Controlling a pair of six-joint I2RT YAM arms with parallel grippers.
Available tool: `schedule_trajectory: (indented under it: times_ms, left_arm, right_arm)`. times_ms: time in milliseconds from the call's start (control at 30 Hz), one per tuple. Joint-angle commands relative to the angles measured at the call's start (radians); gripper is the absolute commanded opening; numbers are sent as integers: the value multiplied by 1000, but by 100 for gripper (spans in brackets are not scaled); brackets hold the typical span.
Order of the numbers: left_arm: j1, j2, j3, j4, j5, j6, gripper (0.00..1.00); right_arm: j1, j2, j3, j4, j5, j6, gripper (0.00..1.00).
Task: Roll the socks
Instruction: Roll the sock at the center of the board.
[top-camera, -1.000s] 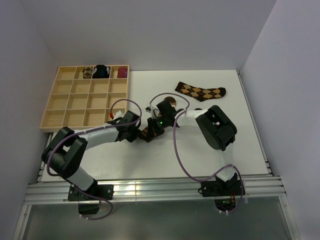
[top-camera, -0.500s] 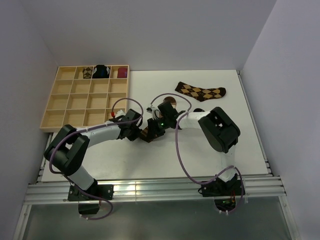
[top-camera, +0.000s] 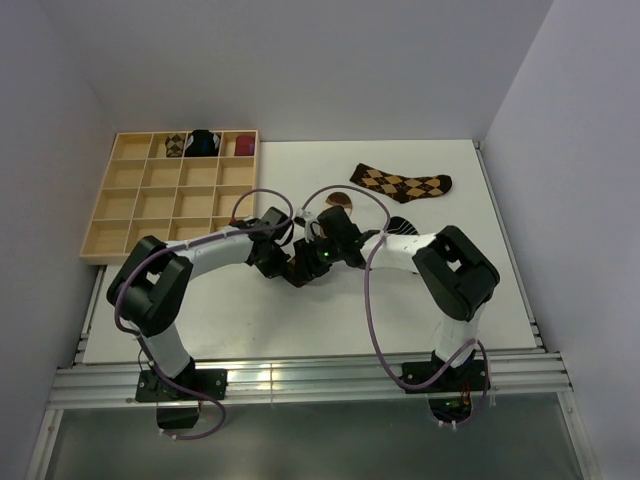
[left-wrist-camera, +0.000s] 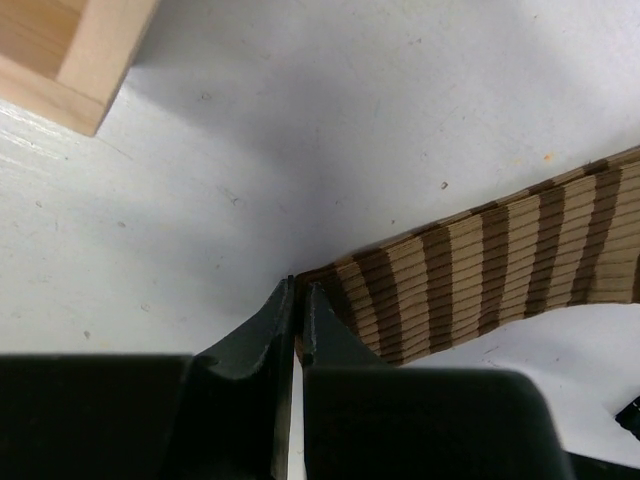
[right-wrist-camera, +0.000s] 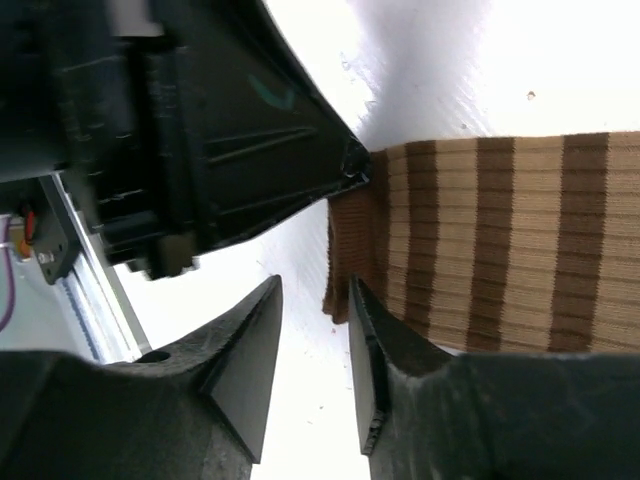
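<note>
Mid-table, striped sock (left-wrist-camera: 480, 270) shows ribbed knit w/ wide brown/cream bands.

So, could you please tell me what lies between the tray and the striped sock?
Just bare table, as the left wrist view shows: tray top left, striped sock lower right.

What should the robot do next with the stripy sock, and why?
Probably the left gripper should curl the end of the striped sock over onto the rest, starting the roll. It is shut on the sock's corner, the sock lies flat, and the right gripper stands open beside it, holding nothing.
</note>
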Motion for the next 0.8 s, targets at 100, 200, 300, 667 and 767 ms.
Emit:
schedule_trajectory:
  times_ms: [100,200,300,667,767]
  left_arm:
    - [0,25,52,-97,30,-28,6]
    - [8,33,61,-109,40,-26,6]
    - [22,33,66,-120,50,-25,6]
    - [75,42,84,-125,103,-25,6]
    - [77,48,93,-126,112,-26,6]
  right_arm:
    - [44,-71,-22,52,107,-51,43]
    - [61,-67,-13,32,141,-63,43]
    - [76,-62,-2,14,170,-77,44]
    - [132,-85,-50,52,276,-118,44]
    - [148,-87,-68,78,309,-125,44]
